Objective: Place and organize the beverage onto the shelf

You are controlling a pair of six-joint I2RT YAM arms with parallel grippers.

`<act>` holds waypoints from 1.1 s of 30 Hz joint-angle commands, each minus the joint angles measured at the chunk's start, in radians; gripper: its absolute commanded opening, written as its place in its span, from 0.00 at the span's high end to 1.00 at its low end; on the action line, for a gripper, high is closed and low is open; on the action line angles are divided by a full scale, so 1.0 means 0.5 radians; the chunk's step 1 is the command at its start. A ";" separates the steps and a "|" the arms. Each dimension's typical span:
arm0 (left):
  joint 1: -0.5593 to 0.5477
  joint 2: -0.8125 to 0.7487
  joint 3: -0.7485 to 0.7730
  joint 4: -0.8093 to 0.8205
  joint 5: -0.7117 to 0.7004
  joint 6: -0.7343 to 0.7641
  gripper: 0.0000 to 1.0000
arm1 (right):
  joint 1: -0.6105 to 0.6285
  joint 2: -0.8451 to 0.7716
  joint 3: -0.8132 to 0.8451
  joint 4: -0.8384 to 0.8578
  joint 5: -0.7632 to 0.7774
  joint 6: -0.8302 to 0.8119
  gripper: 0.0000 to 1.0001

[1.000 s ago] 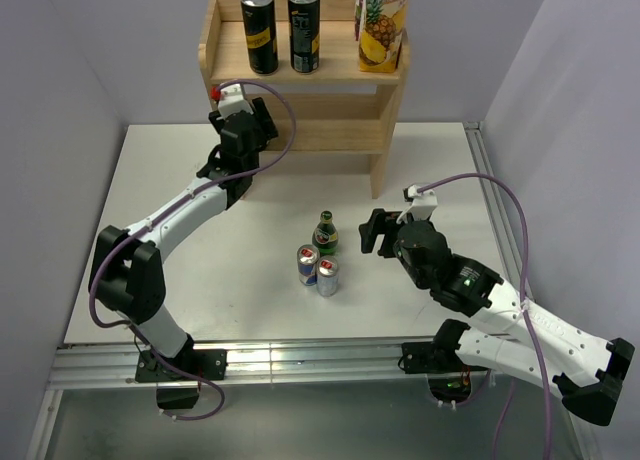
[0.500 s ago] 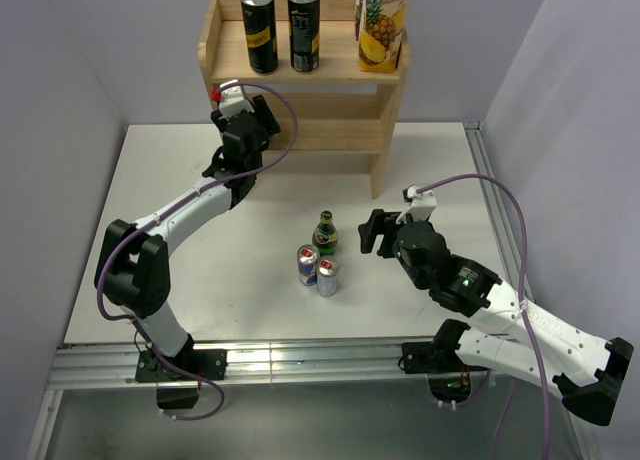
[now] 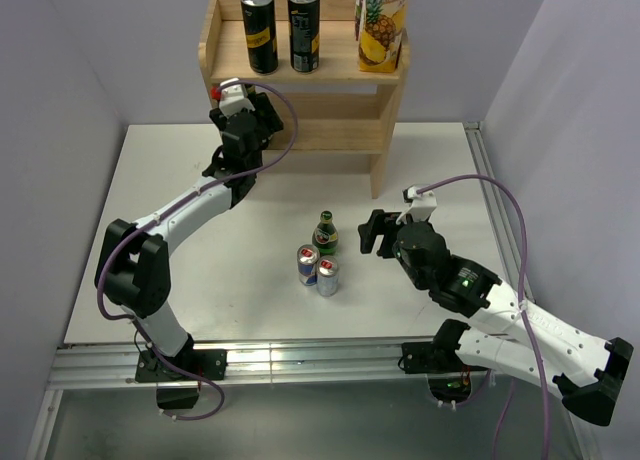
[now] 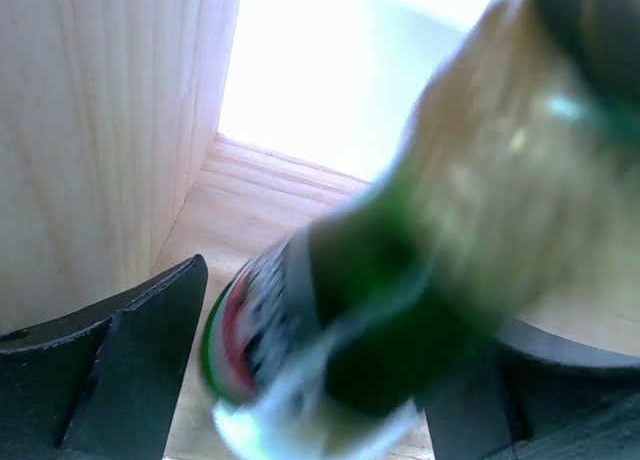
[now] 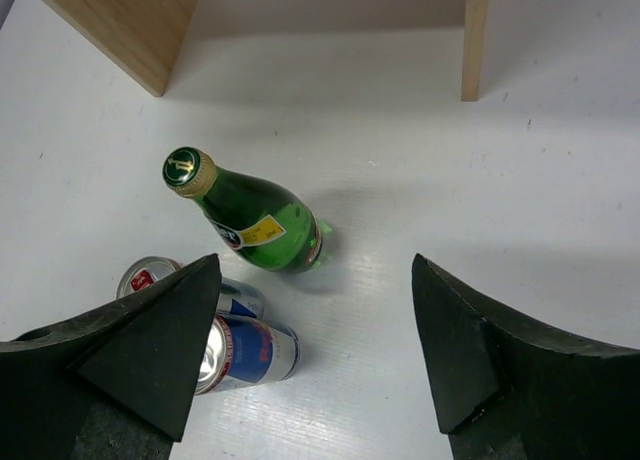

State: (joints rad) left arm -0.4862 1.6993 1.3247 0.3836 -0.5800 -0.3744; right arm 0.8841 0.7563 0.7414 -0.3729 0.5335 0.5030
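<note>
My left gripper (image 3: pixel 258 117) reaches into the lower tier of the wooden shelf (image 3: pixel 330 132). In the left wrist view a green bottle (image 4: pixel 400 270) stands blurred between the jaws over the shelf board. The left finger (image 4: pixel 130 360) stands apart from it, so the left gripper (image 4: pixel 320 380) is open. Two black cans (image 3: pixel 259 16) (image 3: pixel 304 14) stand on the top tier. On the table stand another green bottle (image 3: pixel 325 234) (image 5: pixel 255 220) and two blue-and-silver cans (image 3: pixel 308 265) (image 3: pixel 328 276) (image 5: pixel 250 350). My right gripper (image 3: pixel 372 232) (image 5: pixel 315 350) hovers open just right of them, holding nothing.
A pineapple juice carton (image 3: pixel 382 25) stands at the right end of the top tier. The shelf's side panel (image 4: pixel 110 130) is close on the left of my left gripper. A wall (image 3: pixel 560 100) rises along the table's right edge.
My left arm has pushed slightly further into the lower tier, and its jaws have widened away from the green bottle. The right arm has not moved.
</note>
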 commanded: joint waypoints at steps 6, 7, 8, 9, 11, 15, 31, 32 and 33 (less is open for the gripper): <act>-0.012 -0.021 0.044 0.101 0.031 0.065 0.13 | 0.008 -0.046 -0.059 0.065 0.031 0.049 0.16; -0.009 -0.024 0.038 0.104 0.028 0.068 0.13 | 0.008 -0.049 -0.062 0.065 0.034 0.049 0.16; -0.009 -0.027 0.035 0.104 0.028 0.065 0.13 | 0.008 -0.049 -0.068 0.065 0.031 0.056 0.16; -0.012 -0.030 0.029 0.107 0.025 0.065 0.13 | 0.008 -0.055 -0.075 0.065 0.034 0.056 0.16; -0.009 -0.039 0.008 0.116 0.025 0.068 0.13 | 0.008 -0.055 -0.081 0.065 0.031 0.062 0.16; -0.012 -0.067 -0.029 0.116 0.016 0.065 0.13 | 0.008 -0.064 -0.084 0.062 0.031 0.071 0.16; -0.089 -0.769 -0.532 -0.196 0.013 -0.027 0.06 | 0.008 0.258 -0.108 0.457 -0.392 -0.015 0.10; -0.107 -0.867 -0.557 -0.236 0.007 -0.046 0.06 | 0.011 0.264 -0.105 0.460 -0.389 -0.003 0.10; -0.120 -0.916 -0.615 -0.285 -0.006 -0.052 0.06 | 0.020 0.252 -0.111 0.467 -0.383 0.019 0.10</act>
State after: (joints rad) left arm -0.5312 1.3396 1.0542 0.2802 -0.5549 -0.3752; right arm 0.8845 0.8894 0.6788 -0.2119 0.3702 0.5045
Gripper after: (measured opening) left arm 0.940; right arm 0.901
